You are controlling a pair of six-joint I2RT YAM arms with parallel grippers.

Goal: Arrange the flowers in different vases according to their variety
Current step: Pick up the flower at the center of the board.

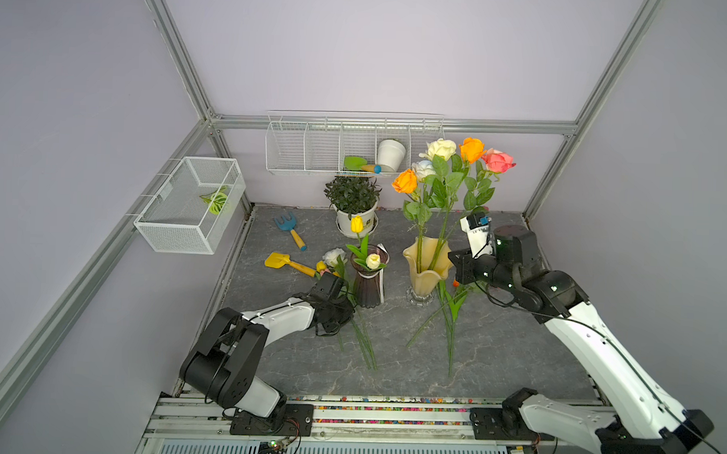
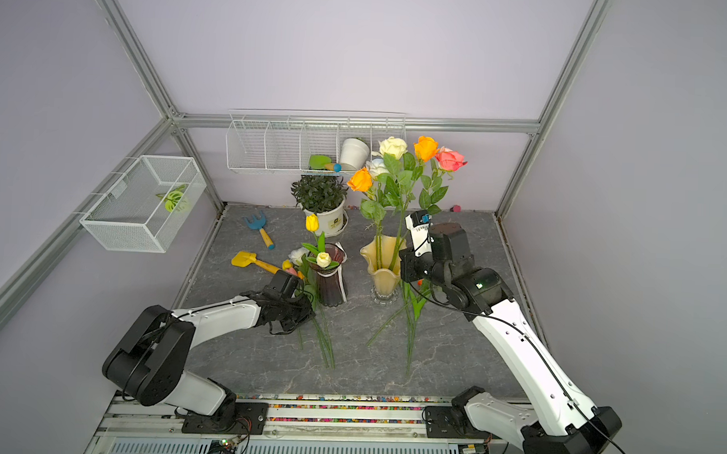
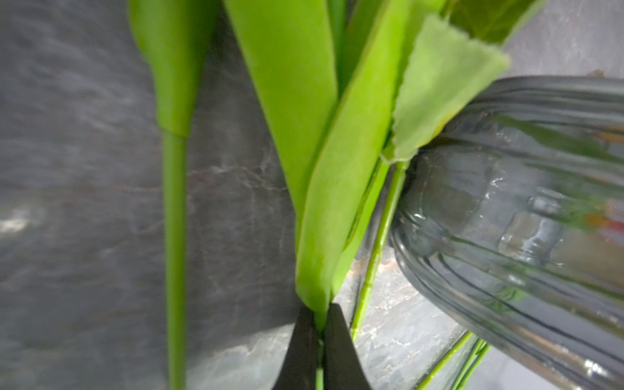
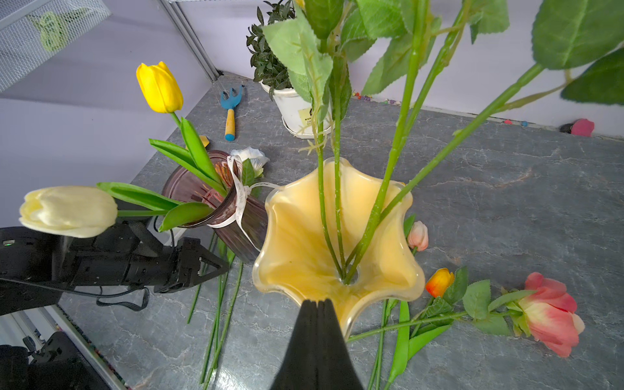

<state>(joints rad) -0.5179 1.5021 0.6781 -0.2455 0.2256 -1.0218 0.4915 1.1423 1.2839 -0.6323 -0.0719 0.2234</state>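
My left gripper (image 3: pixel 321 317) is pinched tight on a tulip stem (image 3: pixel 320 236), low over the tabletop (image 1: pixel 515 345). The stem's long axis runs straight away from the fingers, lying nearly flat. It passes close beside the purple vase (image 3: pixel 506 202), which stands just to the right of my grip. I judge the lift must swing that stem upright and carry it over the purple rim.

Further right, the yellow vase (image 4: pixel 297 243) holds the roses (image 1: pixel 439 148). My right gripper (image 4: pixel 317 302) hangs at its near rim, fingers pressed together on nothing. Beyond it an orange tulip (image 4: pixel 439 282) and a pink rose (image 4: pixel 550 314) lie flat, nearer the right arm.
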